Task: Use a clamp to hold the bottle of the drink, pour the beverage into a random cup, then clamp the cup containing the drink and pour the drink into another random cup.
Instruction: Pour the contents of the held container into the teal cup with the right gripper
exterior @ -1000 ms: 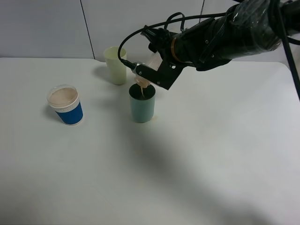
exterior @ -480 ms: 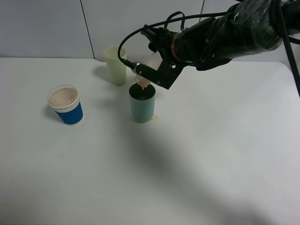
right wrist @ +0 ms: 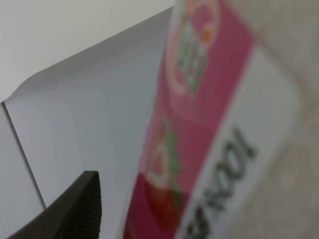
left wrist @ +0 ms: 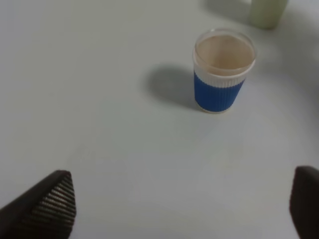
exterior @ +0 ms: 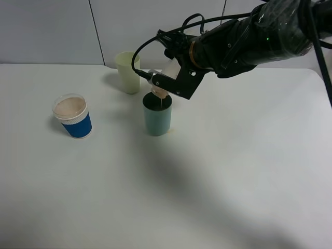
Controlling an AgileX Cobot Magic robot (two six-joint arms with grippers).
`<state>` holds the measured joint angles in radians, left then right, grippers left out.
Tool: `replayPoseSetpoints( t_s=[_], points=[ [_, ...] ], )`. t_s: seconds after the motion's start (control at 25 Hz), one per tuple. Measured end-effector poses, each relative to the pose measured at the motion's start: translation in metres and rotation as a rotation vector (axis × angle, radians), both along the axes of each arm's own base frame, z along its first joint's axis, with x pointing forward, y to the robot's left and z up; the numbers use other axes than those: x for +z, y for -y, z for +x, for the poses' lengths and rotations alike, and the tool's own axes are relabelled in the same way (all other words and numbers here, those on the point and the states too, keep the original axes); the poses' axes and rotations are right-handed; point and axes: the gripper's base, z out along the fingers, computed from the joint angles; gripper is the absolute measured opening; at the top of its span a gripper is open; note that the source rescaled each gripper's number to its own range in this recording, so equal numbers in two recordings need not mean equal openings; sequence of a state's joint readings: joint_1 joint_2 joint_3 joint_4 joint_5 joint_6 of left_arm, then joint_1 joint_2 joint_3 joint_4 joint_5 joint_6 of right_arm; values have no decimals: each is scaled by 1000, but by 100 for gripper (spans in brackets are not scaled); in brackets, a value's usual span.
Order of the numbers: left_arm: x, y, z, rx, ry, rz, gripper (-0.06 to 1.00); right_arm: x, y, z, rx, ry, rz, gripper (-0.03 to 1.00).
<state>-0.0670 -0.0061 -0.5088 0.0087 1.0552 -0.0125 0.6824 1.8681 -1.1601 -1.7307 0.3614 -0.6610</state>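
My right gripper (exterior: 167,83) is shut on the bottle (exterior: 162,91) and holds it tipped steeply, neck down, right over the mouth of the teal-green cup (exterior: 157,118) at the table's middle. Pale tan beverage shows at the bottle's neck. The right wrist view is filled by the bottle's pink-red label (right wrist: 199,124), with one dark ribbed finger (right wrist: 75,209) beside it. The blue cup with a white band (exterior: 74,116) (left wrist: 222,72) stands to the left and holds tan liquid. My left gripper (left wrist: 179,211) hangs open above bare table, short of the blue cup.
A taller pale yellow-green tumbler (exterior: 127,71) (left wrist: 266,10) stands behind and to the left of the teal cup, close to the back wall. The right arm, black-sleeved and cabled (exterior: 249,39), reaches in from the upper right over the white table (exterior: 233,171).
The right gripper has shifted slightly up and right, tipping the bottle a little further over the teal cup. The cups have not moved.
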Motion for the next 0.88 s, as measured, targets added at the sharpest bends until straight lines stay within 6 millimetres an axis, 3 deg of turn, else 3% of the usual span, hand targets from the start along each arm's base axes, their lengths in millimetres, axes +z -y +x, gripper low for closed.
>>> replayPoseSetpoints(
  t_s=[0.64, 0.88],
  points=[
    [0, 0, 0, 0, 0, 0, 57, 1, 0, 1, 38, 23, -68, 1],
    [0, 0, 0, 0, 0, 1, 57, 16, -5, 7, 44, 68, -58, 1]
  ],
)
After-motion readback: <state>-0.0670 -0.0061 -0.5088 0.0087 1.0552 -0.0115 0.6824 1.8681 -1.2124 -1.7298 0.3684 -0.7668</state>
